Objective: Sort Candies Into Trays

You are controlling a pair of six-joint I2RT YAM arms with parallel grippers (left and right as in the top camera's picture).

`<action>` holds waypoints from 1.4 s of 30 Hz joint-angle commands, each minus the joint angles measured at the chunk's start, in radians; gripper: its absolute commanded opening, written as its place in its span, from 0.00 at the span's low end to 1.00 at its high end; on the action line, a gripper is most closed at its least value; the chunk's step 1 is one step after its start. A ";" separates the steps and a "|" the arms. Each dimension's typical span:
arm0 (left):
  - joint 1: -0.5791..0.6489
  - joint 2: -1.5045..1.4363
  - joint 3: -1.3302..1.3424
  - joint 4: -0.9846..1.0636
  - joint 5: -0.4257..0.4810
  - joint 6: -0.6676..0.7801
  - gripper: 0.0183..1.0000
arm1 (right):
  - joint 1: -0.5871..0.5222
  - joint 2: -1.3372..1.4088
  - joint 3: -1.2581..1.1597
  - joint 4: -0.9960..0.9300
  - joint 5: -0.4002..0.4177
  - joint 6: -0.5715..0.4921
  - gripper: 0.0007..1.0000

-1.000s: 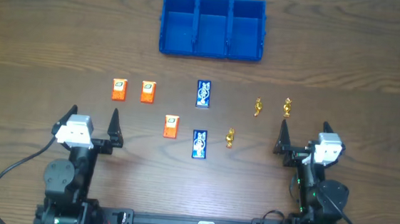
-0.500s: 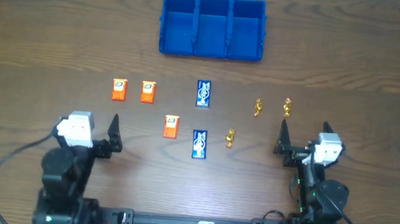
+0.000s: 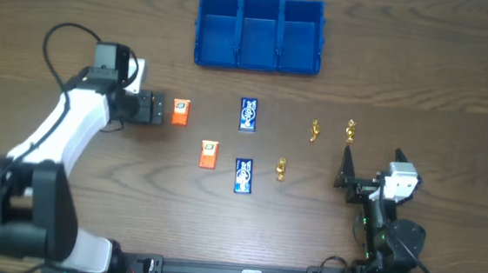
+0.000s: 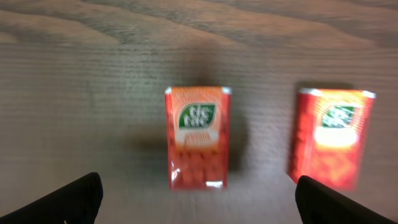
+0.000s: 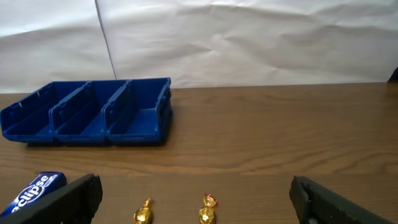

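Your left claw (image 4: 199, 198) hangs wide open over the orange box (image 4: 198, 146), mid-left of the top view; come down off-line and a finger could clip the next box (image 4: 333, 137), shoving both askew

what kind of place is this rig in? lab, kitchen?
Probably a lab test bench: wood-grain table, white sheet backdrop, candies laid out in tidy groups before a blue three-bin tray.

Tray (image 3: 257, 65) behind candies (image 3: 248, 115); L end effector (image 4: 199, 200) over leftmost box (image 4: 198, 146), 2nd box (image 4: 333, 137) beside.
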 commanded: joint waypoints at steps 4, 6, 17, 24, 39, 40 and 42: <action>0.002 0.171 0.049 0.022 0.005 0.030 0.96 | 0.008 -0.005 -0.002 -0.006 0.006 -0.005 1.00; 0.001 0.171 0.049 0.021 -0.002 0.029 0.73 | 0.008 -0.005 -0.002 -0.006 0.006 -0.006 1.00; -0.013 0.168 0.063 0.024 -0.013 0.007 0.28 | 0.008 -0.005 -0.002 -0.006 0.006 -0.005 1.00; -0.207 0.148 0.714 -0.292 -0.171 -0.155 0.29 | 0.008 -0.005 -0.002 -0.006 0.006 -0.005 1.00; -0.325 0.636 1.177 -0.373 -0.154 -0.264 0.59 | 0.008 -0.005 -0.002 -0.006 0.006 -0.005 1.00; -0.325 0.634 1.177 -0.365 -0.154 -0.264 0.68 | 0.008 -0.005 -0.002 -0.006 0.006 -0.005 1.00; -0.327 0.577 1.177 -0.374 -0.147 -0.264 0.79 | 0.008 -0.005 -0.002 -0.006 0.006 -0.005 1.00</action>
